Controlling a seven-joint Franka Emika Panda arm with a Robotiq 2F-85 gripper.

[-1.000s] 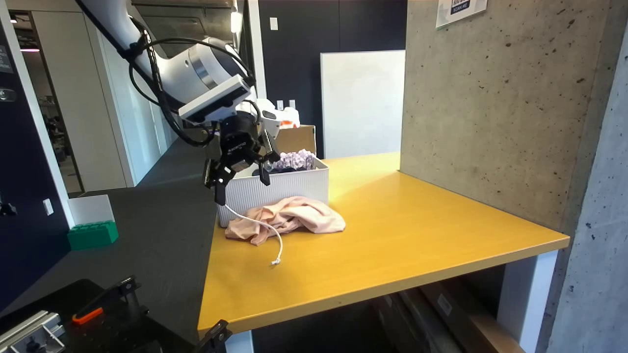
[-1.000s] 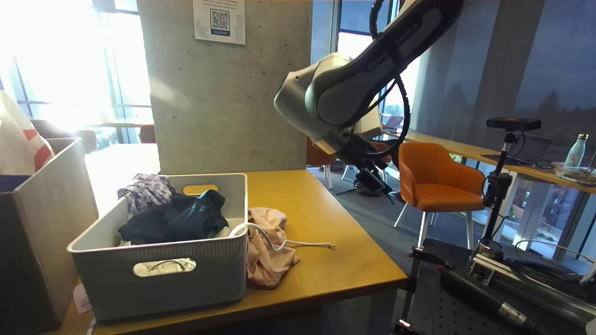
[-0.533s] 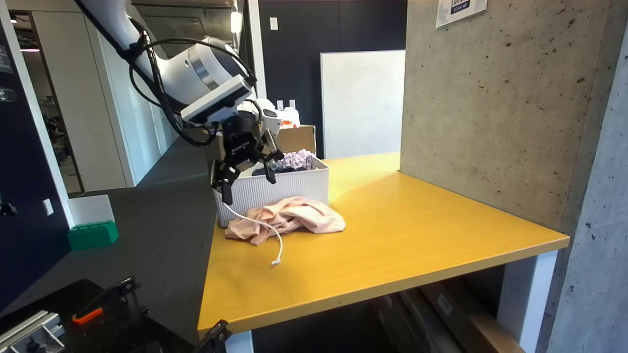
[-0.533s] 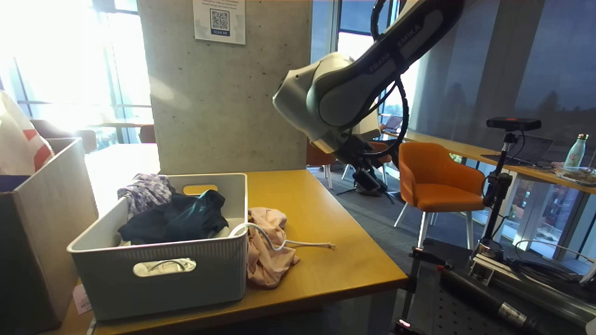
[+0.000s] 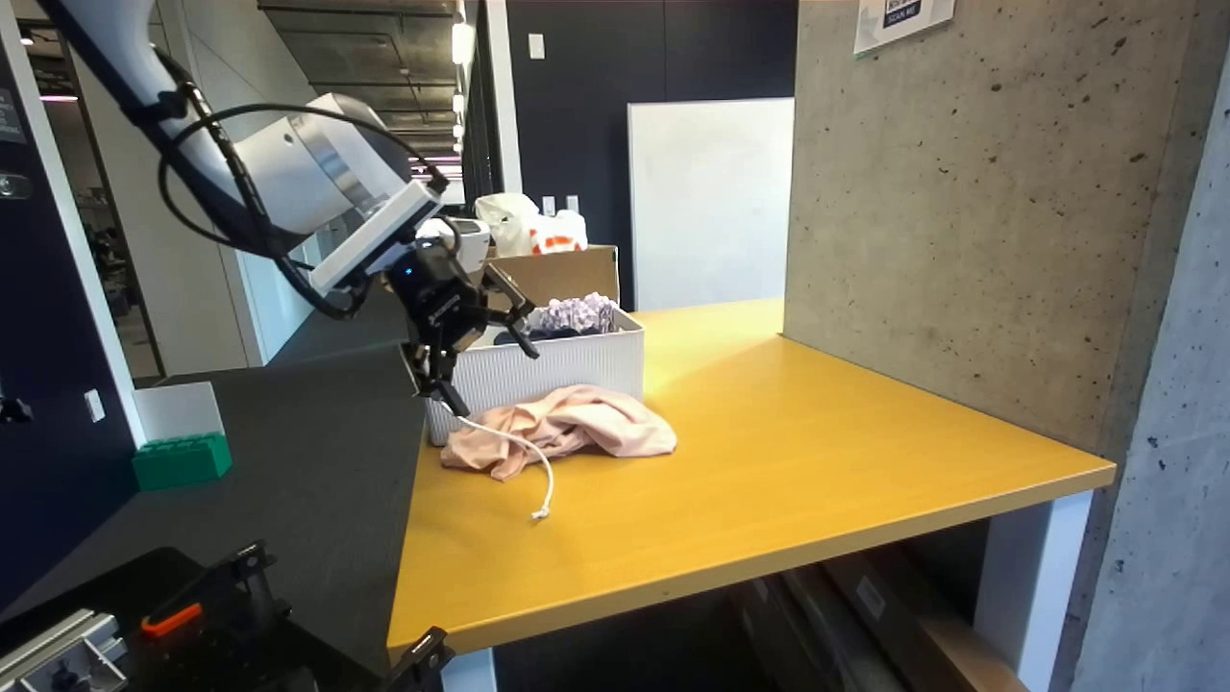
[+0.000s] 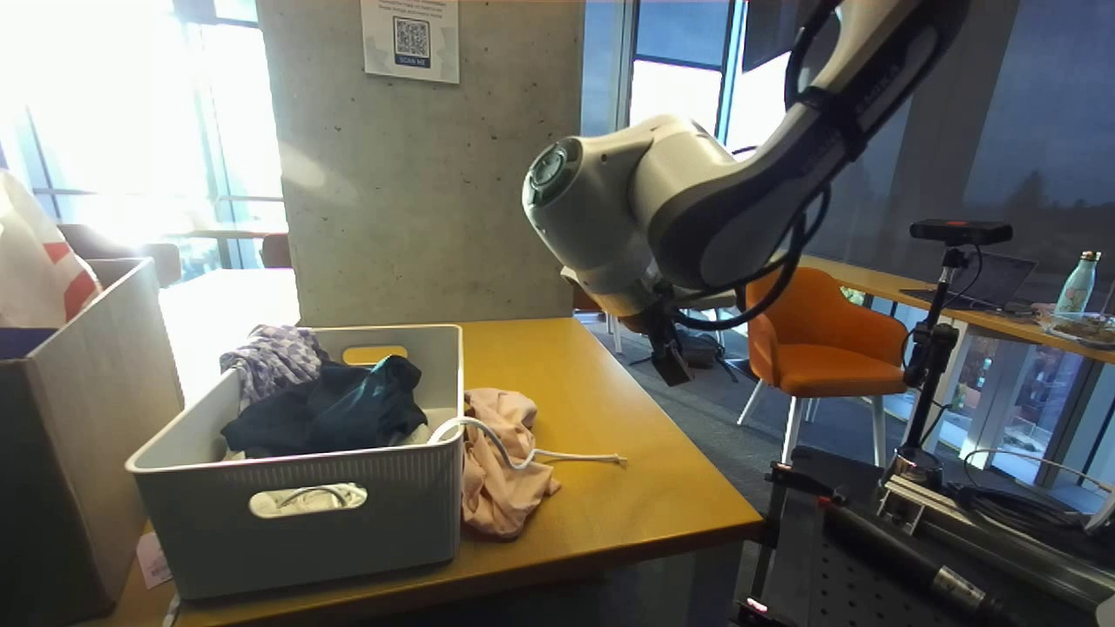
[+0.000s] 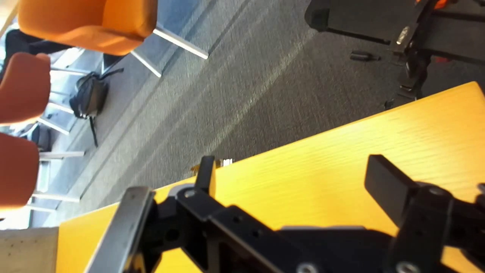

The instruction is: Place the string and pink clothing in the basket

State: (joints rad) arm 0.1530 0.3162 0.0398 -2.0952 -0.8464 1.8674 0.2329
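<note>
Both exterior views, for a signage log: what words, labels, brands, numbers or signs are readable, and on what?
"SCAN ME": white paper poster on grey concrete pillar.
Too small: the poster's other print.
Too blurred: lettering on black jointed pincer and white robot arm; other marks.

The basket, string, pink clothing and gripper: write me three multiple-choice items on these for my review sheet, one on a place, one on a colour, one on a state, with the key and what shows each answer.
1. Where is the pink clothing relative to the basket?
A) inside it
B) beside it, on the table
C) underneath it

2. What colour is the string?
A) white
B) black
C) orange

3. What state is the gripper in?
A) shut on the pink clothing
B) shut, holding nothing
C) open, holding nothing

Key:
1 B, since both exterior views show the clothing on the tabletop, outside the basket's wall.
2 A, since the string looks white in both exterior views.
3 C, since the wrist view shows the jaws wide apart with nothing held between them.
</note>
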